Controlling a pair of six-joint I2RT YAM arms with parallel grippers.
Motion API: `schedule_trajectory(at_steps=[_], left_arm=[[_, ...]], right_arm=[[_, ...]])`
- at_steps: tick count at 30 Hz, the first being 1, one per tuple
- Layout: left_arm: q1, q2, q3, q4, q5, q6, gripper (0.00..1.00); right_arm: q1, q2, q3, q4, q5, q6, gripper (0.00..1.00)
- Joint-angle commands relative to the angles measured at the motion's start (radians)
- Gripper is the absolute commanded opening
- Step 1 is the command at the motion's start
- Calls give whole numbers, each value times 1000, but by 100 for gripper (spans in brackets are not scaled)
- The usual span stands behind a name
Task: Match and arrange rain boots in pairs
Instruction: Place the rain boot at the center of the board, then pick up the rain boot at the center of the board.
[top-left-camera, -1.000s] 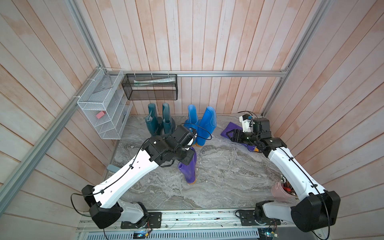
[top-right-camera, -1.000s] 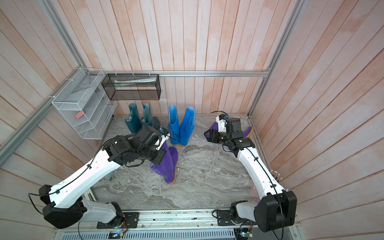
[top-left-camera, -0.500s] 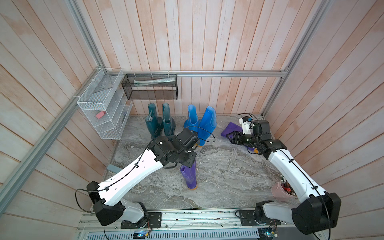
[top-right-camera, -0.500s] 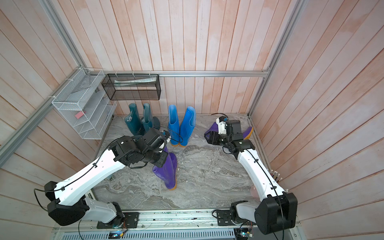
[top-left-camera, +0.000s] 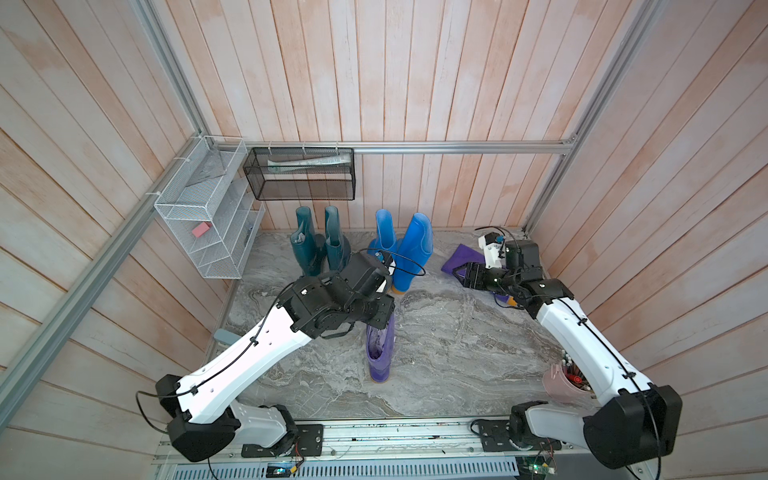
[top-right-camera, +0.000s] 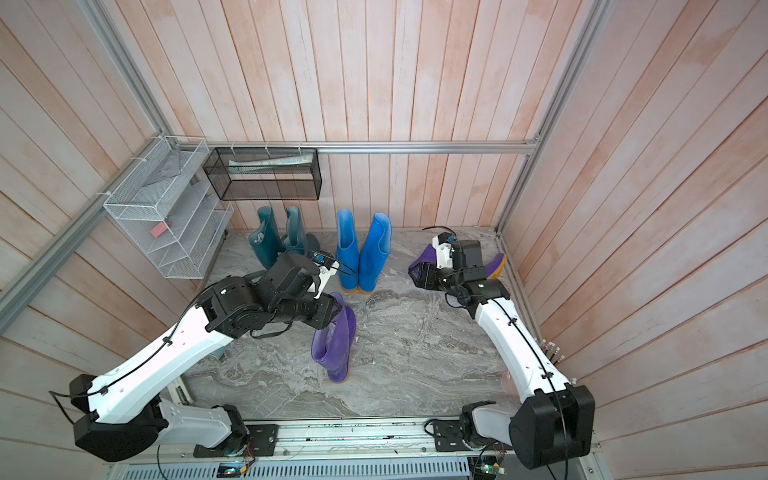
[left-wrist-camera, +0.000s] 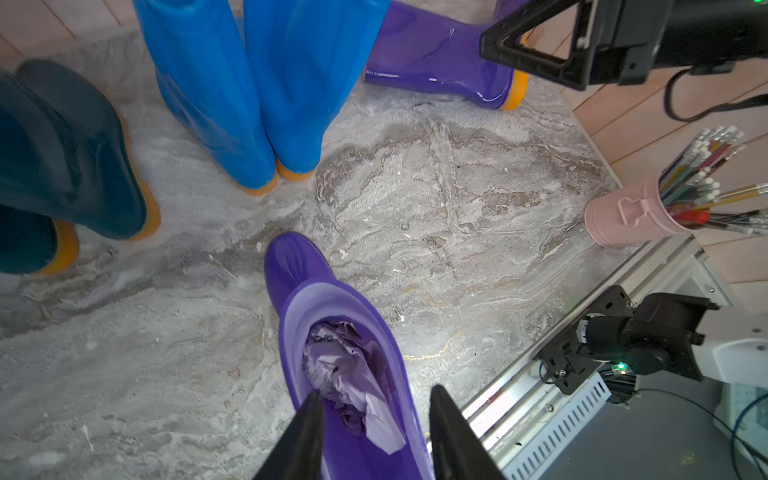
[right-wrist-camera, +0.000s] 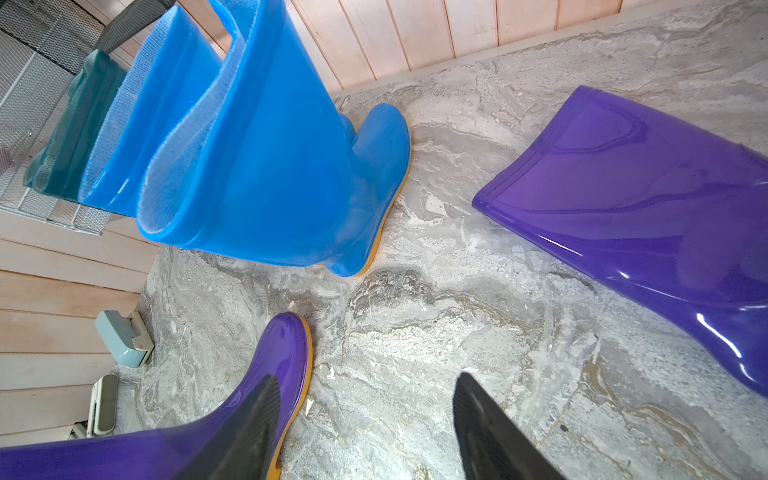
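pale plank walls (top-left-camera: 415, 83), grey marbled floor (top-left-camera: 457, 332)

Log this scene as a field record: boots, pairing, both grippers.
teal boots: paired, upright at back wall
blue boots: paired, upright beside the teal ones
upright purple boot: mid-floor, paper inside
lying purple boot: on its side, apart from its mate
left gripper: jaws open astride upright boot's rim
right gripper: jaws open, empty
unpaired: purple

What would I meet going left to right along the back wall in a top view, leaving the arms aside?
white wire rack → dark teal boots, standing as a pair → bright blue boots, standing as a pair → purple boot, lying on its side
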Motion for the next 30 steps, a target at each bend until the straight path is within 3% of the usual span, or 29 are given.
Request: schedule_trajectory(at_steps=[1, 11, 21, 30], left_arm=[[-2, -68, -17, 68, -18, 12, 50], [0, -220, -102, 135, -92, 29, 58], [0, -302, -177, 127, -107, 33, 63], [0, -343, -224, 134, -118, 29, 65]], right_arm=[[-7, 6, 14, -26, 38, 0, 68], [-8, 161, 99, -42, 233, 21, 68], [-1, 448, 311, -79, 289, 8, 68], [24, 673, 500, -188, 393, -170, 69]])
